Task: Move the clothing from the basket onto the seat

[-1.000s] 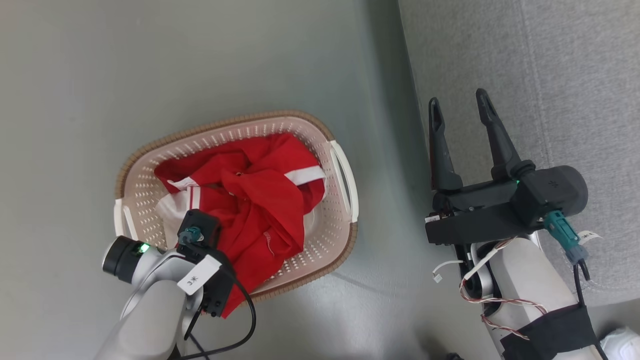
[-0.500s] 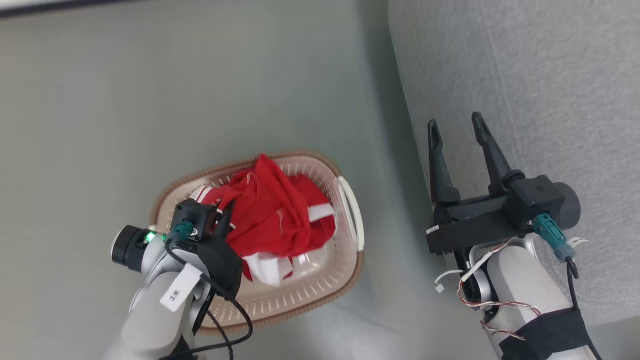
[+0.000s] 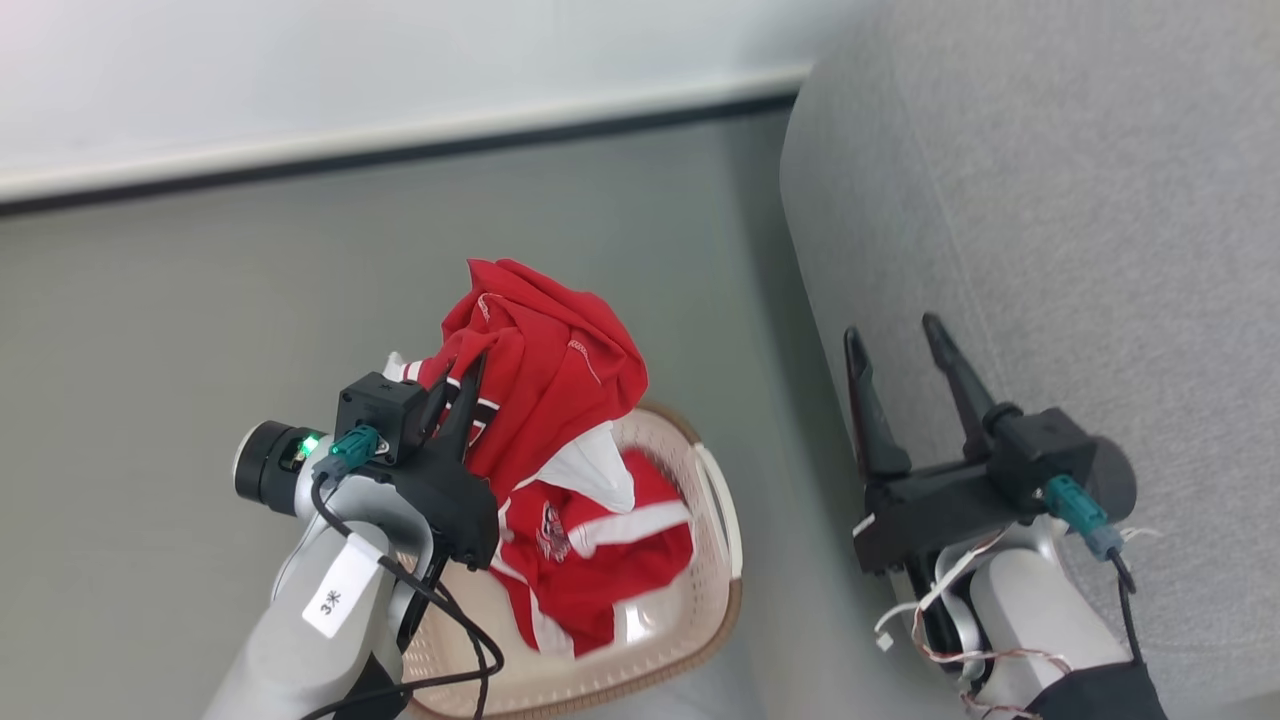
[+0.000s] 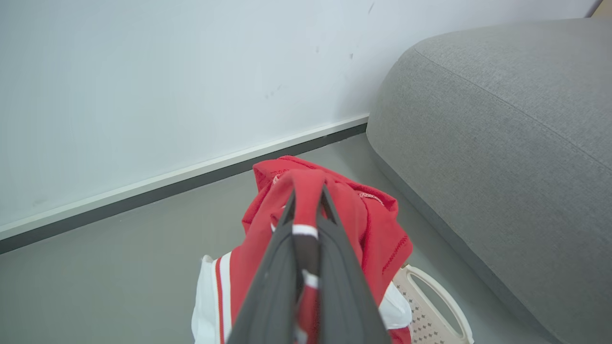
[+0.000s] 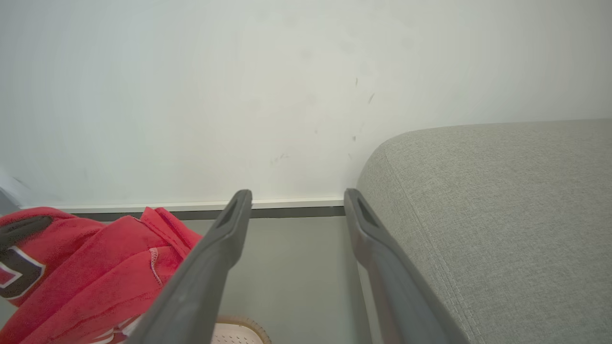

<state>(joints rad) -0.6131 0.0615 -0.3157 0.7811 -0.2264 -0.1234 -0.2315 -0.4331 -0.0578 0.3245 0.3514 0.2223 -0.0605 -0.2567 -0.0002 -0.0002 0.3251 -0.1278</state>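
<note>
My left gripper (image 3: 462,385) is shut on the red clothing (image 3: 545,360), holding a bunch of it up above the basket (image 3: 712,520). In the left wrist view its two fingers (image 4: 334,267) pinch red and white fabric (image 4: 306,191) that drapes over their tips. More red garment with white stripes (image 3: 600,560) hangs down into the basket. The grey seat (image 3: 1080,230) lies to the right. My right gripper (image 3: 890,335) stands open and empty at the seat's near edge, its fingers (image 5: 229,239) spread apart.
Grey floor (image 3: 200,320) surrounds the basket. A white wall with a dark skirting line (image 3: 400,150) runs along the far side. The seat's rounded corner (image 4: 397,95) rises close to the right of the lifted fabric.
My left gripper has risen with the red clothing, pulling it up out of the basket. The head view has tilted up, bringing the wall into sight. The right gripper stays open.
</note>
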